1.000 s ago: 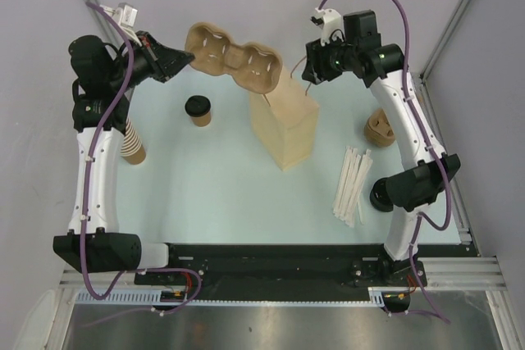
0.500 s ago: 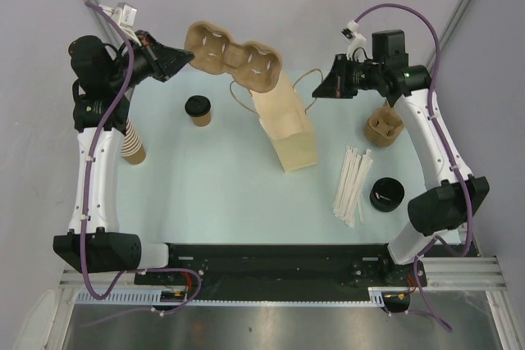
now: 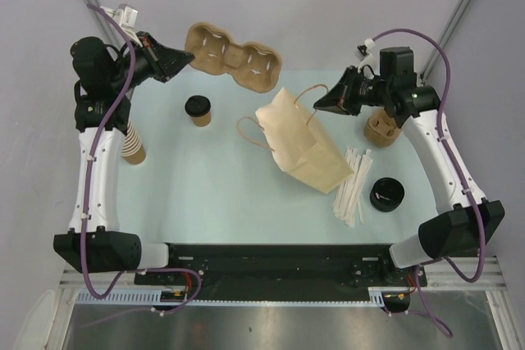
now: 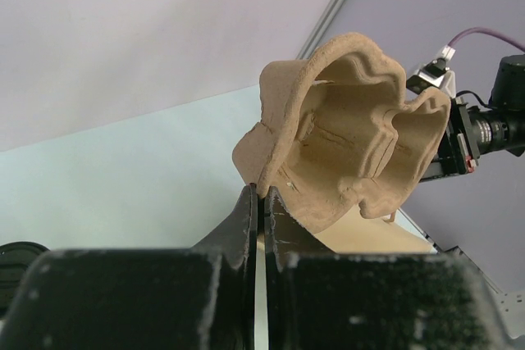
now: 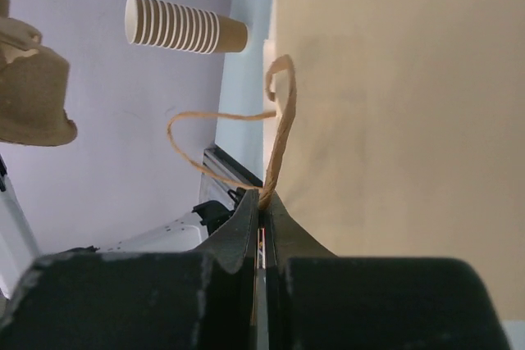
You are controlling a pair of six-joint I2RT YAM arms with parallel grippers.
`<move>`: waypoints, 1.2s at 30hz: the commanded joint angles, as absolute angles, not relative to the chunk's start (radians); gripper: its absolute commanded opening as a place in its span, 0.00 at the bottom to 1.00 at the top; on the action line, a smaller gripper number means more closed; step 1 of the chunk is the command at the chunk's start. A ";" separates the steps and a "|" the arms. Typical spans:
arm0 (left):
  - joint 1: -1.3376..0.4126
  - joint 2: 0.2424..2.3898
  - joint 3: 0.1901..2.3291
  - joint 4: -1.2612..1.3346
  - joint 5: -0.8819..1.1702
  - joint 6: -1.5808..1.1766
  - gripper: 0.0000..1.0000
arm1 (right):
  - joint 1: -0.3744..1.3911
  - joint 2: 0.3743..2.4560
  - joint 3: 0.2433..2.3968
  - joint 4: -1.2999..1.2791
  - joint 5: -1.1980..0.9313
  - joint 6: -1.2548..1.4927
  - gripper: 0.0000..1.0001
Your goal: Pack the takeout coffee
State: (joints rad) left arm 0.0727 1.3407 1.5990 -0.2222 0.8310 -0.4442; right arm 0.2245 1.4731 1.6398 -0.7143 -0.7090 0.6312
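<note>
Brown pulp carrier tray (image 3: 234,56) pinched at its rim by the left gripper (image 3: 190,58), held at the tabletop's (image 3: 205,178) far edge, black-topped paper cup (image 3: 198,110) standing just nearer, right gripper (image 3: 318,106) pressed onto the handle (image 3: 305,92) of the tipped paper bag (image 3: 308,149)

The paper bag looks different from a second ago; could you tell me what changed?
The right pincer shut on the bag's handle and drew back, tipping the paper bag from upright onto its side. The left pincer still holds the carrier tray aloft; the cup stack is unmoved.
</note>
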 commanded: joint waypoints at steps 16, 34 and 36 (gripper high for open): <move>0.083 1.315 1.609 -0.166 0.818 -0.465 0.00 | 0.406 1.388 1.479 -0.145 -0.645 1.121 0.00; 0.087 1.330 1.600 -0.173 0.822 -0.454 0.00 | 0.423 1.158 1.226 -0.395 -0.522 0.931 0.37; 0.089 1.331 1.600 -0.176 0.827 -0.453 0.00 | 0.426 1.143 1.223 -0.423 -0.519 0.894 0.50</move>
State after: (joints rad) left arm 0.0788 1.3411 1.5986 -0.1967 0.8150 -0.4541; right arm 0.4225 1.2068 1.2240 -0.3588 -0.5377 1.0180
